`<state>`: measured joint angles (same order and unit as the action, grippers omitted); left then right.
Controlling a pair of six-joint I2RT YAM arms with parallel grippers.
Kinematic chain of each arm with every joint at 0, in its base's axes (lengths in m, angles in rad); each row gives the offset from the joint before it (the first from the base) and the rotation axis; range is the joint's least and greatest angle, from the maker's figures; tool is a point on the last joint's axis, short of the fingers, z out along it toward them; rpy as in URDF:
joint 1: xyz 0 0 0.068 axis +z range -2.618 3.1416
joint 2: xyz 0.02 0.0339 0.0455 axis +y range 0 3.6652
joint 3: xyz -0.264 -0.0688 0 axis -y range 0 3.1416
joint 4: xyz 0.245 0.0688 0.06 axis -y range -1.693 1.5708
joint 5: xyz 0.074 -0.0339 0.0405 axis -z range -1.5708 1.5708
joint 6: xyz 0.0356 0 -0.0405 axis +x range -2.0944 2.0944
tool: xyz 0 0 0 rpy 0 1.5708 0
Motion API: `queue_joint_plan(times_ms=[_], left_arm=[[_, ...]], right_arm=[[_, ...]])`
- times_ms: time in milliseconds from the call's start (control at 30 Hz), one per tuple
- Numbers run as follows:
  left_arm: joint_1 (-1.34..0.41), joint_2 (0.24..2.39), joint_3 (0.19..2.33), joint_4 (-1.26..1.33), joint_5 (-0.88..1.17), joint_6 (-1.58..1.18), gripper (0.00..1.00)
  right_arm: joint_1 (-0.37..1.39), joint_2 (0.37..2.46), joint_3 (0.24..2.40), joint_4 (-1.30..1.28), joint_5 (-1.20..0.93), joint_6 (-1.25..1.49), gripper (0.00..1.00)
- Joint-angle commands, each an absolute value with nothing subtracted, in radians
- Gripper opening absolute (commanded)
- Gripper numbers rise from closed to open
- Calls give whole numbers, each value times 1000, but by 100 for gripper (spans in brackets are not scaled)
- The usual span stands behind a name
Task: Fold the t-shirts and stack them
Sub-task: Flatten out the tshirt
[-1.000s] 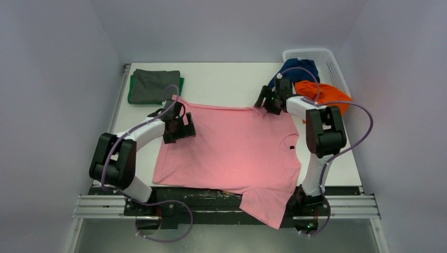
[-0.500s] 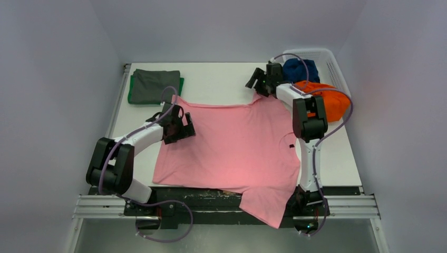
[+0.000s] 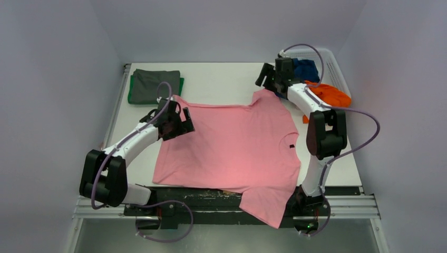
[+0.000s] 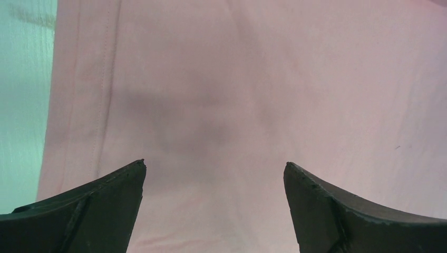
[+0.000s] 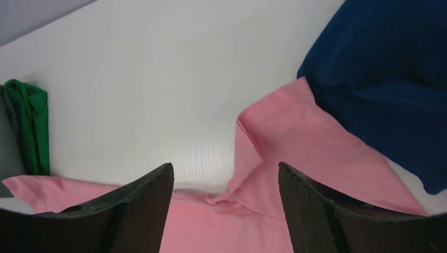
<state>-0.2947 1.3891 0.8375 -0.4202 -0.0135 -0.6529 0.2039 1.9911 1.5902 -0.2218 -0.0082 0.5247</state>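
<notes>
The pink t-shirt [image 3: 232, 142] lies spread flat mid-table, its near corner hanging over the front edge. My left gripper [image 3: 179, 122] is open just above its left part, with only pink cloth [image 4: 221, 95] between the fingers. My right gripper [image 3: 265, 79] is open and empty above the far right sleeve [image 5: 300, 137], which is creased. The dark grey t-shirt [image 3: 153, 84] lies folded on the green t-shirt [image 3: 182, 84] at the far left. The navy t-shirt [image 3: 304, 68] and the orange t-shirt [image 3: 329, 95] lie bunched in the basket; the navy [image 5: 390, 68] fills the right wrist view's right side.
The white mesh basket [image 3: 321, 54] stands at the far right corner. Bare white table [image 3: 221, 79] lies between the folded stack and the basket. Grey walls close in the table on three sides. The green cloth [image 5: 31, 121] shows at the right wrist view's left edge.
My right gripper moved back and up, drawing the pink shirt's far right sleeve outward, and now stands open above it. My left gripper rose slightly.
</notes>
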Motion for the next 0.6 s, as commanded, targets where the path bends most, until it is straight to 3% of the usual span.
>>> queue_joint_plan(times_ms=[0,233,400,567], left_arm=[[-295,1356,920,-460,-25,-653,100],[-295,1291,902,-492,-42,-662,100],[-295,1275,895,-519,-81,-656,100],[-295,1346,955,-509,-78,-647,100]], right_arm=[[239,1947,1439,-238,-26,500,72],[305,2103,1546,-257,-20,551,72],[308,2252,1788,-323,0,566,71],[316,2205,1822,-370,59,529,71]])
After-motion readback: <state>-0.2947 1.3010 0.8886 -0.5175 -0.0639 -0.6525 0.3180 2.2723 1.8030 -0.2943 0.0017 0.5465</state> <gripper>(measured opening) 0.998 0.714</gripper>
